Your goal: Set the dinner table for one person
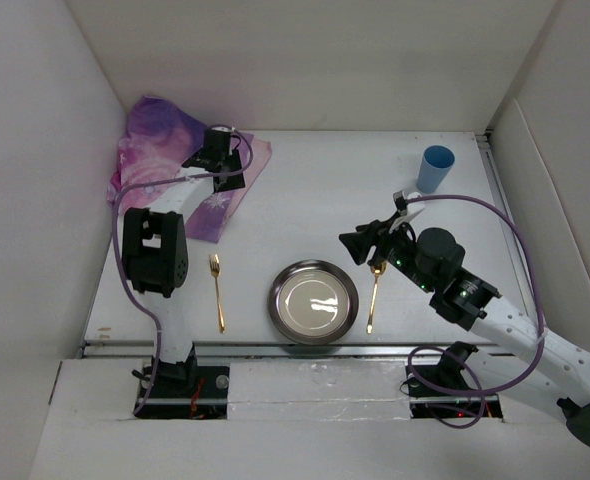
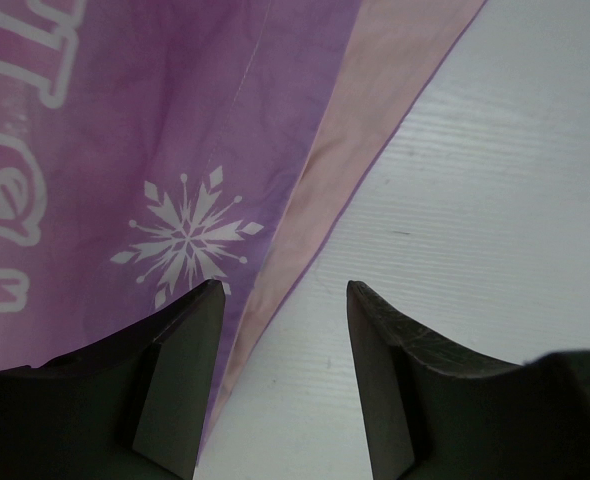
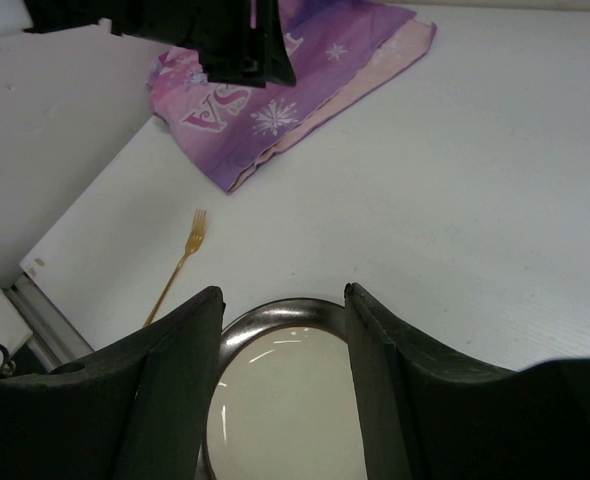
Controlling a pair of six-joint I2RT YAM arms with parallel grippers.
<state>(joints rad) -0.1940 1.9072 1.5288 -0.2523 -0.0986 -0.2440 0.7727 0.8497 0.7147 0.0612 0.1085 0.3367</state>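
Your left gripper (image 2: 284,290) and right gripper (image 3: 283,292) are gaping empty; over the edge of the snowflake cloth (image 2: 125,130), the left is risking pinching just one layer.

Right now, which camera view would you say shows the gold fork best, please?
The top external view: the fork lies whole and unobstructed left of the plate. The right wrist view shows its tines, the handle end hidden behind a finger of the right claw. The left wrist view misses it.
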